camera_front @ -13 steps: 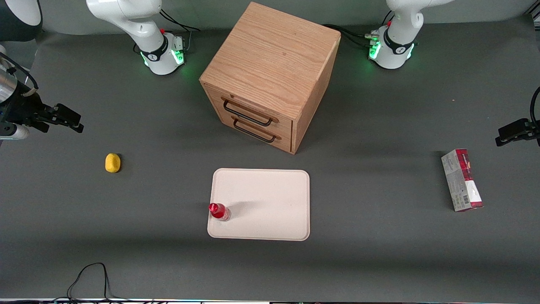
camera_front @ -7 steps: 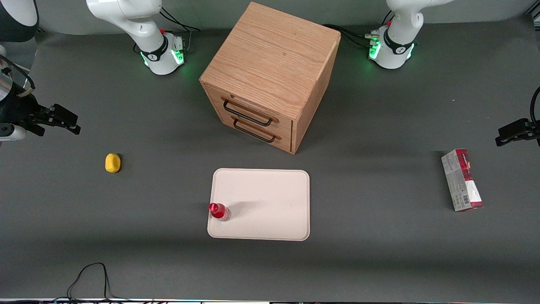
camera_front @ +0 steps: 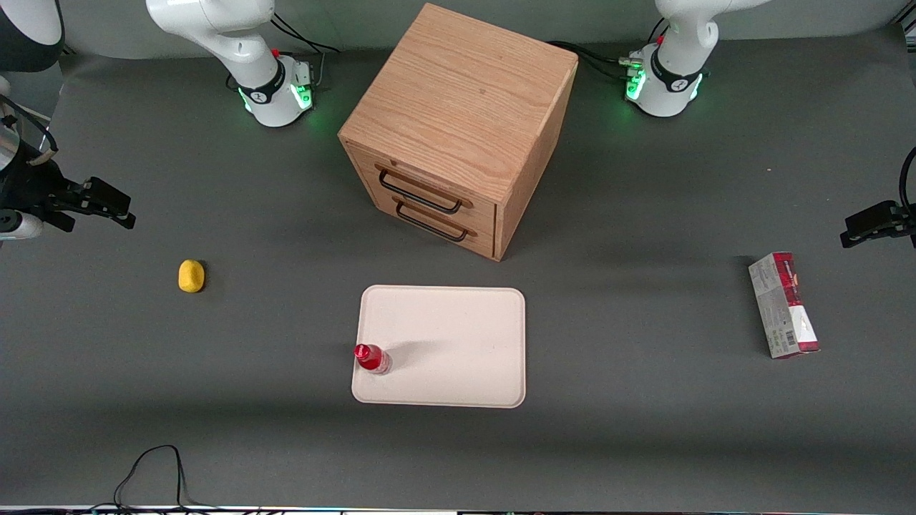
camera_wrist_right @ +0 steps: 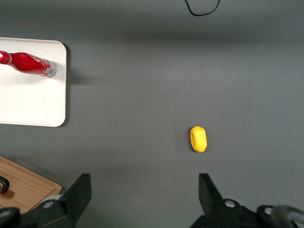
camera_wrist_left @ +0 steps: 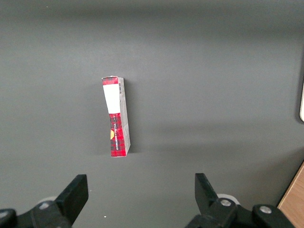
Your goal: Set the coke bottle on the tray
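Hanging above the working arm's end of the desk [camera_front: 286, 443], the claw [camera_wrist_right: 145, 199] has its two dark fingers [camera_wrist_right: 76, 194] spread wide with nothing between them, well apart from the tray. Nearest to it on the grey surface lies a yellow lemon-like lump [camera_front: 191, 276]. Farther toward the middle, the coke bottle [camera_front: 372, 358] stands upright on the tray [camera_front: 458, 336], close to its corner nearest the front camera on the working arm's side. It is slim and red, with a red cap, white script on its side and a clear base. A wooden drawer cabinet [camera_front: 458, 121] stands farther from the front camera than the tray.
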